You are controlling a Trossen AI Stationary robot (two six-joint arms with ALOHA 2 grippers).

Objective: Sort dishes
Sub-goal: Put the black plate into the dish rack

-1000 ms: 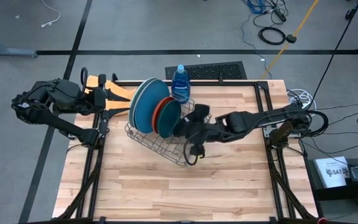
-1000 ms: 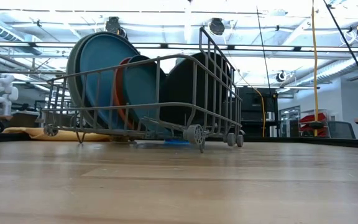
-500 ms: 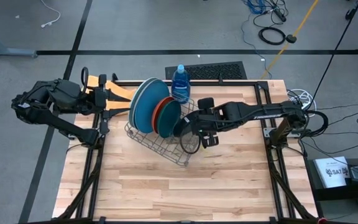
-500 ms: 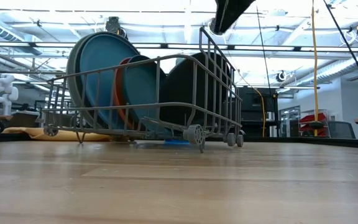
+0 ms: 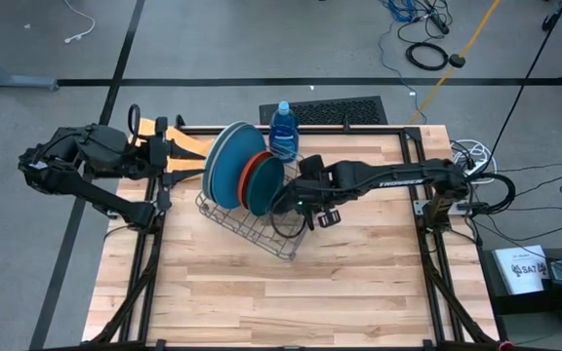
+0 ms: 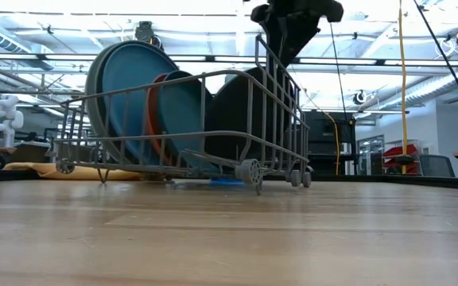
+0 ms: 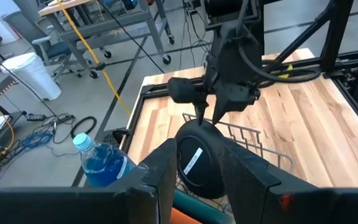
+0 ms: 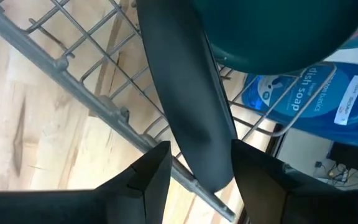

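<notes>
Several plates stand on edge in a wire rack (image 5: 247,222): large grey and blue ones (image 5: 227,161), an orange one (image 5: 253,174), a dark teal one (image 5: 267,185) and a black one (image 5: 283,202). My right gripper (image 5: 293,200) is open and points down over the rack's right end. Its fingers straddle the black plate's top rim (image 8: 191,124); it also shows in the low view (image 6: 281,52). My left gripper (image 7: 197,168) is open and empty, high above the table near its far left corner. My right gripper comes at the black plate's top rim (image 7: 205,124) from above, one finger (image 8: 151,180) on each face, across the rim. I cannot tell whether the fingers touch it. The plate stands upright in the rack.
A blue dish-soap bottle (image 5: 283,129) stands just behind the rack at the table's far edge. A yellow cloth (image 5: 185,146) lies at the far left corner by the left arm. Bare wood lies in front of the rack toward the near edge (image 5: 281,292).
My right gripper has come down over the rack's right end, entering the low view from above, and has tipped to point down at the black plate. The plates and rack have stayed put.
</notes>
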